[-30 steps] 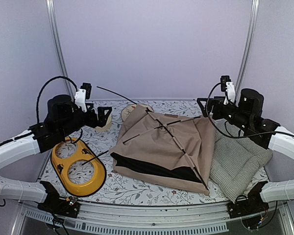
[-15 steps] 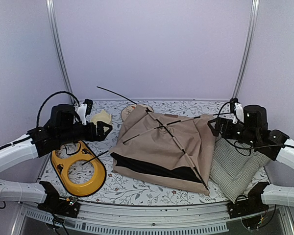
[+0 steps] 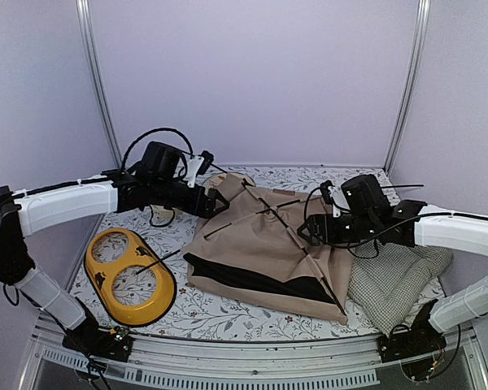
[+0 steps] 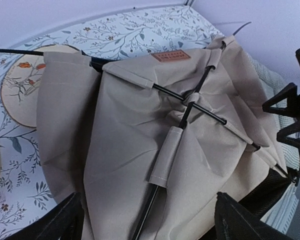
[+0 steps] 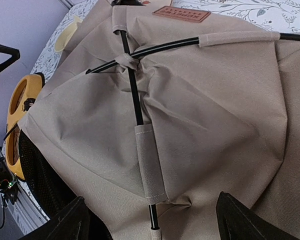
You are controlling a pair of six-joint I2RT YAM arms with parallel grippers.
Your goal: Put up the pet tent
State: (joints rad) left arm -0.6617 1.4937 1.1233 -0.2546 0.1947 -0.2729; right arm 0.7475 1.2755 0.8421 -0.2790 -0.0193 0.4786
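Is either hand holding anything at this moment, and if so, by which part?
Nothing is held. The left hand and right hand hover open over the pet tent, neither pinching any part of it.

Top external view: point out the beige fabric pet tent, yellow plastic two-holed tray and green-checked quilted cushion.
Pet tent [image 3: 244, 244], top external, front panel.
Yellow tray [image 3: 92, 266], top external, left rim.
Checked cushion [image 3: 390, 280], top external, quilted middle.

The left pincer [image 3: 219, 203] and right pincer [image 3: 306, 231] swung inward over the pet tent [image 3: 256, 248].
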